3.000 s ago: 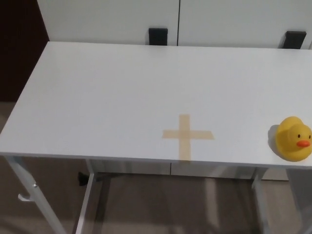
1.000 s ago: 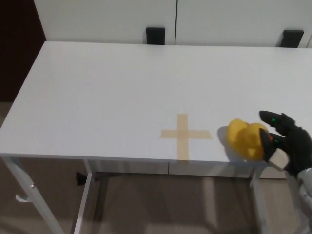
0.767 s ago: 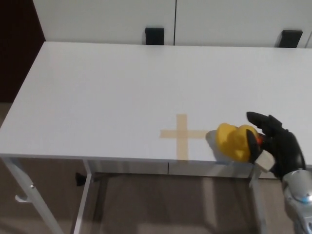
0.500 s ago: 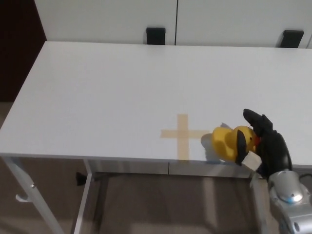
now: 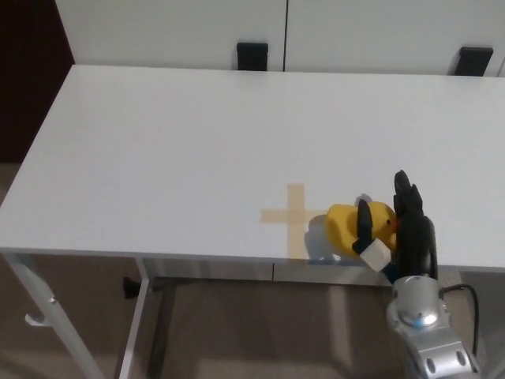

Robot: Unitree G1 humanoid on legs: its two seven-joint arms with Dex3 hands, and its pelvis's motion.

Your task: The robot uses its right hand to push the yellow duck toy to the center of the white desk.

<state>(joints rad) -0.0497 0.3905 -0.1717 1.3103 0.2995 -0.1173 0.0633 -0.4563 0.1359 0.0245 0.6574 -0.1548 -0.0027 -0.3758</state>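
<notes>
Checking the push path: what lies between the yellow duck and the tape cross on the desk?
Nothing: in the head view, the yellow duck sits just right of the tape cross, with only bare white desk between.

Most of the white counter (image 5: 173,150) lies bare, from its left edge across to the far edge, so a hand could pass there freely. The only things standing on it are near the front edge on the right: the yellow duck (image 5: 351,227), and the right hand (image 5: 398,225) pressed against the duck's right side. The tape cross (image 5: 295,215) just left of the duck is flat. Two dark brackets (image 5: 253,57) sit beyond the far edge.
</notes>
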